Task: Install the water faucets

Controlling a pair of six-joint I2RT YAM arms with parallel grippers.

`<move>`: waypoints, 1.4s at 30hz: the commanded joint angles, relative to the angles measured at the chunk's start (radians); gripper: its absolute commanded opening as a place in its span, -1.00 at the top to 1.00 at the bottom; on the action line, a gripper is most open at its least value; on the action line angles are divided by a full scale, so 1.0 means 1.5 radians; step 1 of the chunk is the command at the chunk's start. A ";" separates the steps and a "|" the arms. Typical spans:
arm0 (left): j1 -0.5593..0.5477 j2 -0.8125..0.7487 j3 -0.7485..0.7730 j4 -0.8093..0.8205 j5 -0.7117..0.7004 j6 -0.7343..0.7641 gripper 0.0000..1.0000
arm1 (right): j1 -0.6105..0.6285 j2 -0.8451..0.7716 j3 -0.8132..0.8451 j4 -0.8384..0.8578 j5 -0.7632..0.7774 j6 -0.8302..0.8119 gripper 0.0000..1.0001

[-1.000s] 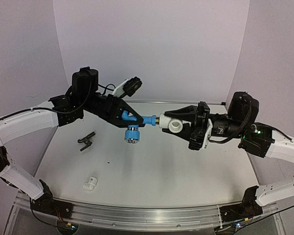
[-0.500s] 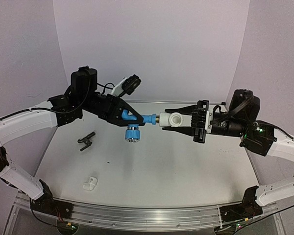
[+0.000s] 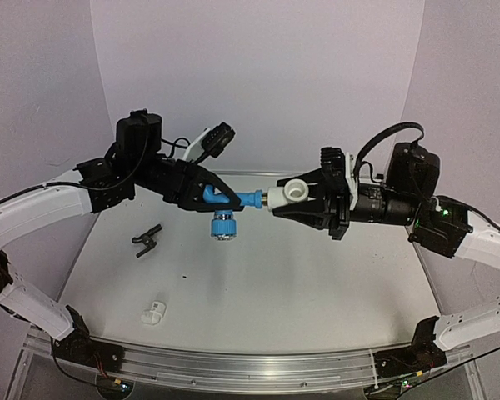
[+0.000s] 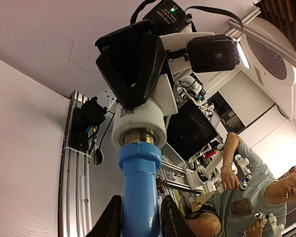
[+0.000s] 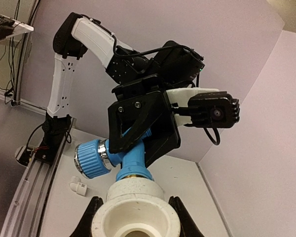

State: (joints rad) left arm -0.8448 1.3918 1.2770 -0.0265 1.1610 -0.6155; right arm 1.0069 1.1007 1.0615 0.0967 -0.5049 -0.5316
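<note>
The left pincer (image 3: 219, 197) is closed tight on the blue tap (image 3: 250, 200), up in the air over the desk (image 3: 258, 283). The right pincer (image 3: 285, 201) is closed on a white pipe piece (image 3: 294, 192). The tap's stem pokes into that piece.

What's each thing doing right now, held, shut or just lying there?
blue faucet: held in the air, stem end at the brass mouth of the white fitting.
white fitting: held in the air too.
left end effector: shut on the blue faucet.
right end effector: shut on the white fitting.
spare white fitting: lying loose on the table.
small black part: lying loose on the table.
</note>
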 commanded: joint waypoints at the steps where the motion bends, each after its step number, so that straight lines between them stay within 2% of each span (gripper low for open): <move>1: -0.004 -0.015 0.031 -0.029 -0.049 0.053 1.00 | 0.013 0.012 0.058 0.058 -0.005 0.165 1.00; 10: -0.004 -0.023 0.037 -0.071 -0.075 0.114 1.00 | 0.014 0.019 0.064 0.048 -0.025 0.319 1.00; 17: -0.007 -0.041 0.041 -0.136 -0.125 0.209 0.99 | 0.014 0.035 0.076 0.029 -0.055 0.454 1.00; 26: -0.010 -0.079 0.056 -0.222 -0.218 0.350 1.00 | 0.003 0.054 0.081 0.022 -0.107 0.555 1.00; 36: -0.013 -0.113 0.045 -0.249 -0.326 0.426 1.00 | -0.028 0.066 0.105 0.020 -0.109 0.575 1.00; 42: -0.013 -0.102 0.055 -0.260 -0.352 0.428 0.62 | -0.041 0.060 0.111 0.020 -0.092 0.558 1.00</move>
State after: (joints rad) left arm -0.8833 1.2446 1.3109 -0.3683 0.7647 0.0021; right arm 0.9558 1.2198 1.1603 0.0540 -0.6048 0.2981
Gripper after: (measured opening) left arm 0.240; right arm 0.286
